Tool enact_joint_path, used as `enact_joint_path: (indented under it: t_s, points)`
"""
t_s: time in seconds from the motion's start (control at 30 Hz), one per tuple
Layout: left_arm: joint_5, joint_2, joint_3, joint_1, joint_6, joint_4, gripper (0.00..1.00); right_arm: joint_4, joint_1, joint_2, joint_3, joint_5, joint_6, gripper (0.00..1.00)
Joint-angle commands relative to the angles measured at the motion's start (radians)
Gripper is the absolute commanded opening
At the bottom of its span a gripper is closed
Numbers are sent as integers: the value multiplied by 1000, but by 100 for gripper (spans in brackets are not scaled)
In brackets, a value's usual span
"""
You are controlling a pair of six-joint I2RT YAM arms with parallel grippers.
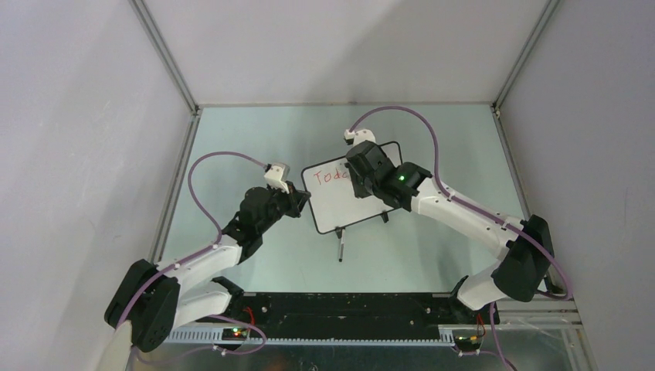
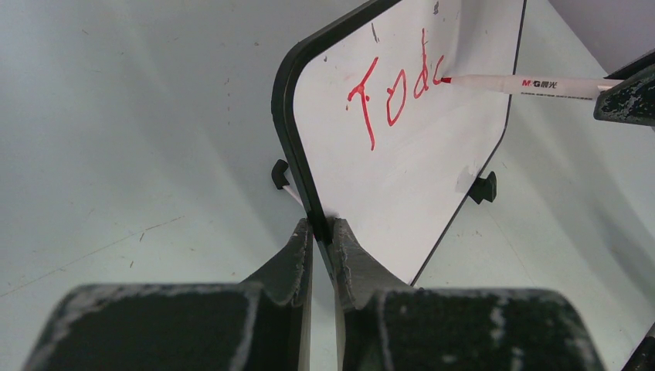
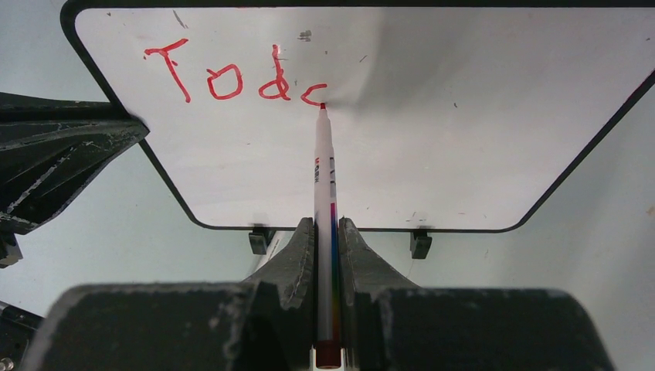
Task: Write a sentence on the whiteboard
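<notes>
The whiteboard (image 1: 340, 202) stands tilted mid-table on its two black feet; it also shows in the left wrist view (image 2: 432, 154) and the right wrist view (image 3: 463, 139). Red writing (image 3: 232, 77) on it reads "Tod" plus a part-formed letter; it also shows in the left wrist view (image 2: 394, 97). My left gripper (image 2: 322, 226) is shut on the board's left frame edge. My right gripper (image 3: 327, 226) is shut on a white red-tipped marker (image 3: 324, 170), whose tip touches the board at the last stroke. The marker also shows in the left wrist view (image 2: 533, 83).
A white, black-ended pen-like object (image 1: 340, 246) lies on the table just in front of the board. Grey enclosure walls stand at left, right and back. The left gripper (image 3: 54, 166) shows at the left of the right wrist view.
</notes>
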Motion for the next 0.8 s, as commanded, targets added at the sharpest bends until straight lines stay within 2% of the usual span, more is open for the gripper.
enact_joint_path:
  t_s: [0.0, 0.77]
  points:
    - [-9, -18, 22, -12, 41, 18, 0, 23, -16, -10, 31, 26, -7, 0]
    - [-8, -18, 22, -15, 43, 19, 0, 29, -35, 8, 75, 3, -8, 0]
